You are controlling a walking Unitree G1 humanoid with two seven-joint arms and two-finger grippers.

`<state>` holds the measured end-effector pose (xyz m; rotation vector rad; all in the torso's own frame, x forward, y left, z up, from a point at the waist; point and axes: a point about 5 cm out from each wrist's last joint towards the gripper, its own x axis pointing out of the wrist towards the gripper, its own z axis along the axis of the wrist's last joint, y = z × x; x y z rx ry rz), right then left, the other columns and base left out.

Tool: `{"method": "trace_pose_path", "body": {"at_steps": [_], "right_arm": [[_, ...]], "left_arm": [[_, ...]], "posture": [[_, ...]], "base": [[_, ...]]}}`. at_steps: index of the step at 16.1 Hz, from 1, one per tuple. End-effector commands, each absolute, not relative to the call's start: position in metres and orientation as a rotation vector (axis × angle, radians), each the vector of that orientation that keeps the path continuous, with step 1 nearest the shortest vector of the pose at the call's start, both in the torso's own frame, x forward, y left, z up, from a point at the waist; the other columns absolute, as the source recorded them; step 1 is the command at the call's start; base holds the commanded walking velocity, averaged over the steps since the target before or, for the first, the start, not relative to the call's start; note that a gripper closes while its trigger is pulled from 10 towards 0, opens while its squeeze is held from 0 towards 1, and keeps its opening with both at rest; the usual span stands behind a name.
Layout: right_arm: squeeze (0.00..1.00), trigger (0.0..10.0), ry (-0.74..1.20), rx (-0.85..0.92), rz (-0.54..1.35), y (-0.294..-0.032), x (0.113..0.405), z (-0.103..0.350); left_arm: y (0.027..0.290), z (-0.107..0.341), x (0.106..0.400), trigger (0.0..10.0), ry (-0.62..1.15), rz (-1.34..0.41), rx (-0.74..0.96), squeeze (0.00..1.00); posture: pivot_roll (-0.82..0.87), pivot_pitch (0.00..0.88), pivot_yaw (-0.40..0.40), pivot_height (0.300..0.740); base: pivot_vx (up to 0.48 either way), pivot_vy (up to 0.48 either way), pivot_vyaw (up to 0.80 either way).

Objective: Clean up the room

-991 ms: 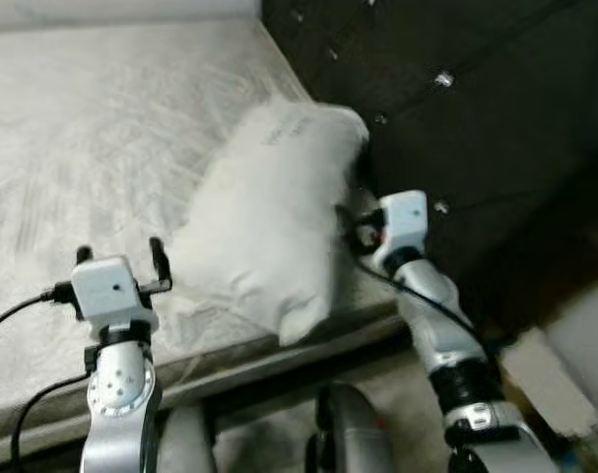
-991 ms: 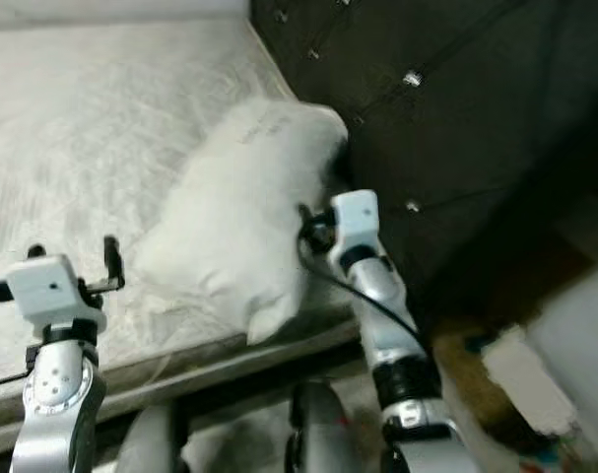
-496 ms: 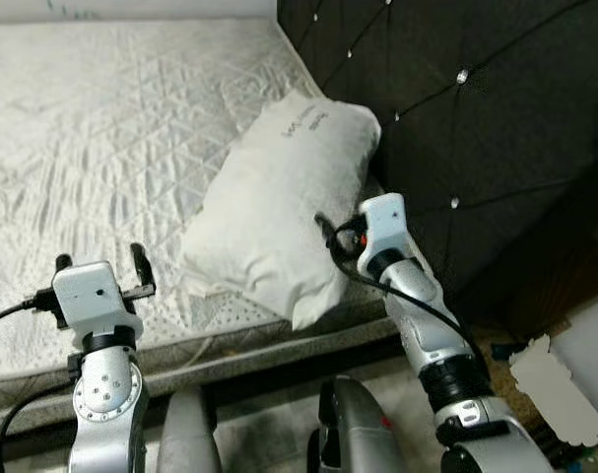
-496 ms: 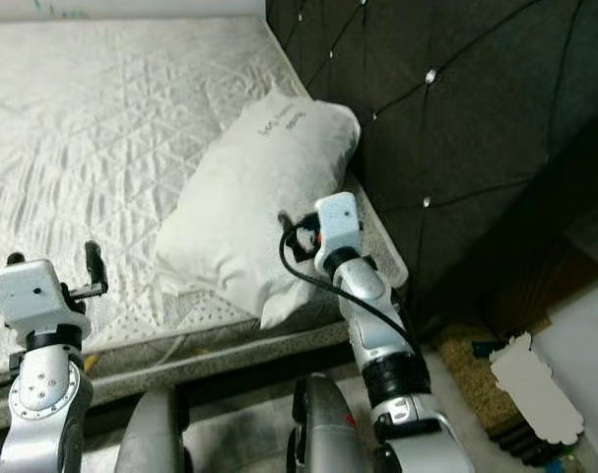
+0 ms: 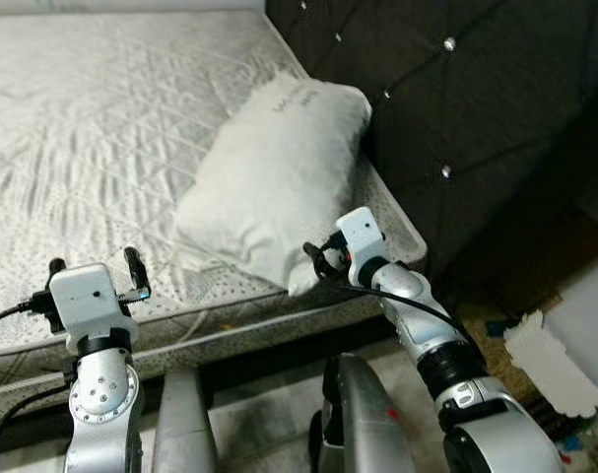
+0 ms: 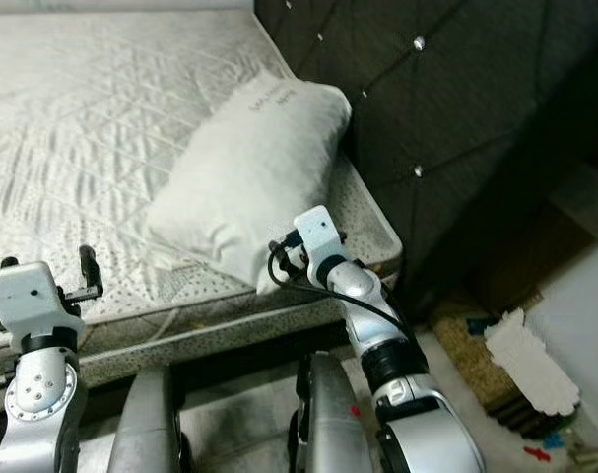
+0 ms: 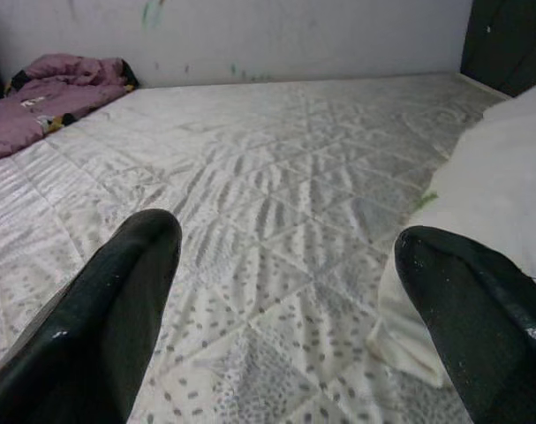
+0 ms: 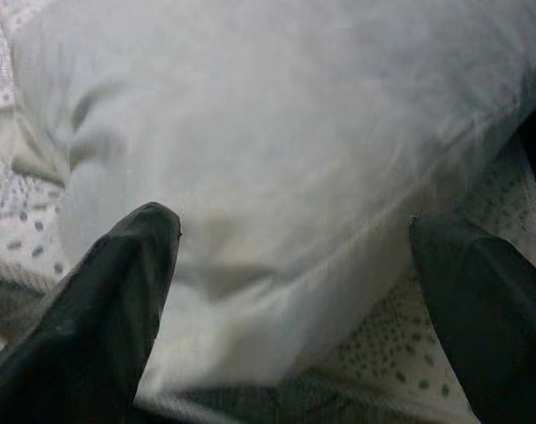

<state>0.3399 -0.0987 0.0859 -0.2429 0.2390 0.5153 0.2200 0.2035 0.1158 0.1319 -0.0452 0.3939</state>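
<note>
Fingers spread on right gripper [image 8: 294, 265], frame centre, facing pillow [image 5: 279, 168] corner, ready to grab; left gripper [image 7: 285, 291] spread, idle over mattress [image 5: 92, 128].

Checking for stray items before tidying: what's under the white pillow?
The white pillow lies on the grey quilted mattress, its far end against the dark tufted headboard. Whatever lies beneath it is hidden.

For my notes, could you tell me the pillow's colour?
The pillow is white, clearest in the left eye view.
</note>
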Motion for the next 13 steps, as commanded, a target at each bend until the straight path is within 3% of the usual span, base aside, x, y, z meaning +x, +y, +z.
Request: {"method": "trace_pose_path", "body": {"at_steps": [1,8,13], "right_arm": [[0.0,10.0,0.253,-0.257,0.534,-0.1,0.342,0.086],[0.0,10.0,0.303,-0.265,0.55,-0.085,0.359,0.095],[0.0,10.0,0.446,-0.146,0.633,-0.067,0.358,0.089]], "left_arm": [[0.205,0.117,0.22,10.0,-0.041,0.408,0.14,0.0],[0.205,0.115,0.22,10.0,-0.017,0.409,0.13,0.0],[0.206,0.115,0.203,10.0,0.013,0.422,0.111,0.0]], "posture": [[0.03,0.108,-0.07,0.557],[0.05,0.104,-0.08,0.557],[0.1,0.141,-0.097,0.557]], "base": [[0.0,0.0,0.0],[0.0,0.0,0.0],[0.0,0.0,0.0]]}}
